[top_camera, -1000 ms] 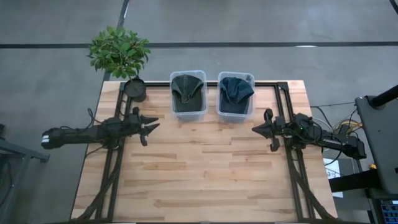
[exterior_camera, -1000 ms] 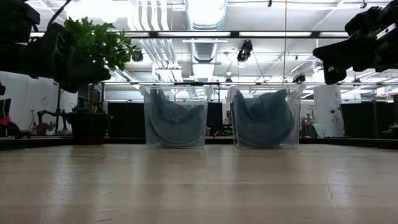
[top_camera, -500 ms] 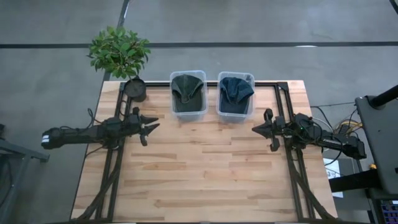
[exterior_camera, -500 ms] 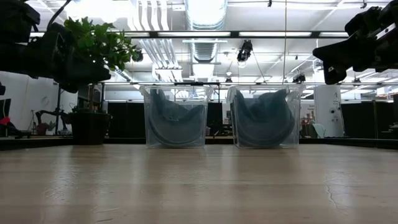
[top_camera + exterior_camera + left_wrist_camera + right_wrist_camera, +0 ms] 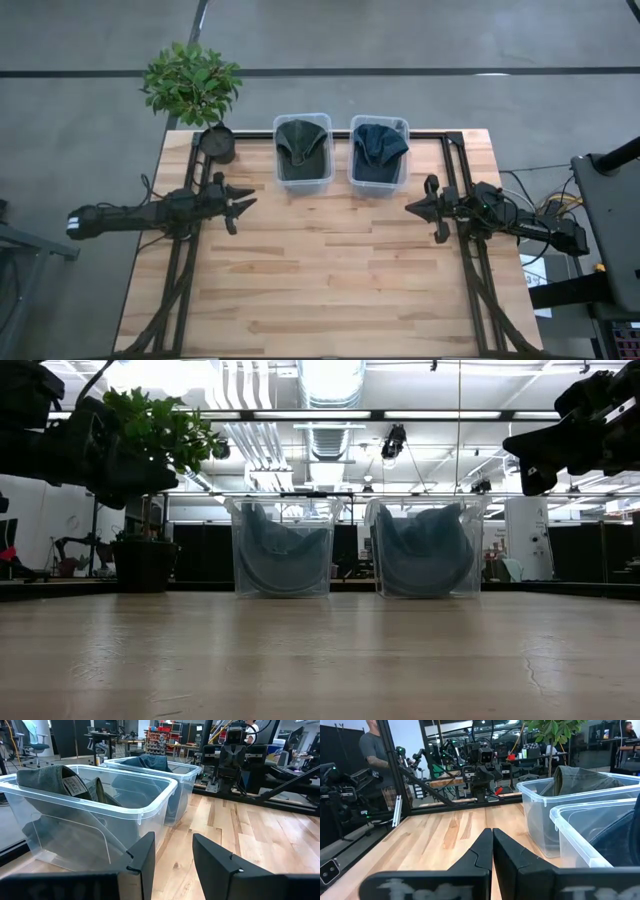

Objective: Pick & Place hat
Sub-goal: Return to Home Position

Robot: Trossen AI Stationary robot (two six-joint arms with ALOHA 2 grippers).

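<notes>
Nothing has moved: left end effector [image 5: 243, 205], fingers apart, hovers mid-left of frame; right end effector [image 5: 412, 208], fingers pressed together, mid-right; blue cap [image 5: 380, 146] lies in the upper-centre bin [image 5: 353, 165]

Low view: left arm [image 5: 70, 445] and right arm [image 5: 580, 430] are dark silhouettes, both cropped by the top corners. Right wrist view: right transparent bin [image 5: 585, 840] cut off by the edge, blue cap [image 5: 626, 840] only a dim patch behind its wall, person [image 5: 372, 750] cropped at the top.

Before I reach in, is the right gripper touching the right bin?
Apart. The high view shows bare table between the right gripper and the right bin.
</notes>
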